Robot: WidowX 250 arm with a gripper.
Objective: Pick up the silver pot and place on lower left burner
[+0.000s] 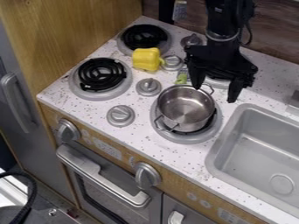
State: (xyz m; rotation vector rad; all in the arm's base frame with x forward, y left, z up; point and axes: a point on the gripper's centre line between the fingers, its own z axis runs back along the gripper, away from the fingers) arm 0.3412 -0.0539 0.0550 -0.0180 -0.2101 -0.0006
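The black gripper (215, 93) hangs over the far right edge of the silver pot (186, 109), jaws spread wide and gripping nothing. The pot's far wire handle (208, 89) appears between the two fingertips; whether either finger touches the handle or rim cannot be told.

The pot stands upright on the lower right burner (186, 139), its other wire handle (167, 127) pointing toward the lower left of the view. Its bare metal bottom shows inside. The lower left burner (102, 74), with its black coil exposed, lies across the tabletop (151, 135), beyond two gray knobs.

To the right of the pot is the gray sink (250, 138), with a round drain (282, 184) in its floor. A yellow toy bell pepper (146, 59) sits between the lower left burner and the upper left burner (144, 37), near a gray knob (172, 62). A small green object (182, 79) lies just behind the pot.
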